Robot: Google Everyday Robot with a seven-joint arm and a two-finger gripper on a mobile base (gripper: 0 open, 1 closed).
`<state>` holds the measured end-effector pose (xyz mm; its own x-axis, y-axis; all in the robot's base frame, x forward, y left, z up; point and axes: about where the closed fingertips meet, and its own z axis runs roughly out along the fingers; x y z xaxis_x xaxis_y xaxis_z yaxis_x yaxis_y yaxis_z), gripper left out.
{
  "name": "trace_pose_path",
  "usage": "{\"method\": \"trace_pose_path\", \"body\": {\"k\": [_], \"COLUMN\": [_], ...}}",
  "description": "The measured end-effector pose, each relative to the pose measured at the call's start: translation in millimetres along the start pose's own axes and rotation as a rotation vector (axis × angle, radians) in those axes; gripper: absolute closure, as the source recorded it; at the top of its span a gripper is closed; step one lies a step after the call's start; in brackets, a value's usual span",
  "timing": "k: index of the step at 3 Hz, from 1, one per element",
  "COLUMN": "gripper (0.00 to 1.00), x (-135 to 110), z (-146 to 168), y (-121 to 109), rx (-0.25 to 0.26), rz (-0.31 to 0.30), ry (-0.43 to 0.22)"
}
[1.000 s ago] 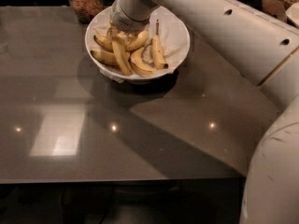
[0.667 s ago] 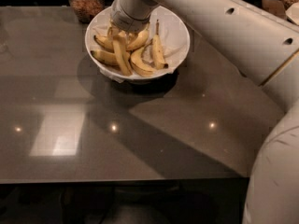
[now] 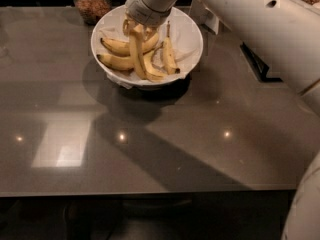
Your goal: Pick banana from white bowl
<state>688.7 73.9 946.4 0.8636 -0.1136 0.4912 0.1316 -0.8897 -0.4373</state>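
Note:
The white bowl [image 3: 192,31] stands at the back of the dark table, lined with crumpled white paper, with several bananas in it. My gripper [image 3: 132,28] reaches down from above into the bowl's left half. It is shut on the top end of the banana [image 3: 136,54], the long slim one, which hangs almost upright with its lower end still among the others. A short banana with a dark stem [image 3: 168,55] lies to its right. Two more curved bananas [image 3: 116,62] lie to its left.
A glass jar [image 3: 92,1] with brown contents stands just behind and left of the bowl. A white object [image 3: 206,15] sits behind the bowl on the right. My arm [image 3: 250,24] crosses the upper right. The table's front edge [image 3: 150,191] is near me.
The gripper has closed on the long banana's upper end and lifted slightly, tipping that banana more upright. The bowl and the other bananas have stayed in place.

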Motion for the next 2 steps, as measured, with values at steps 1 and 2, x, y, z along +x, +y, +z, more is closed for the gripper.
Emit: {"method": "trace_pose_path", "body": {"k": [1,2], "gripper": [1.0,1.0], "x": [4.1,4.0], "z": [-21.5,-50.5], "y": [8.0,15.8], "rx": [0.054,0.114], "rz": [0.059,0.134], "ry": [-0.023,-0.073]}}
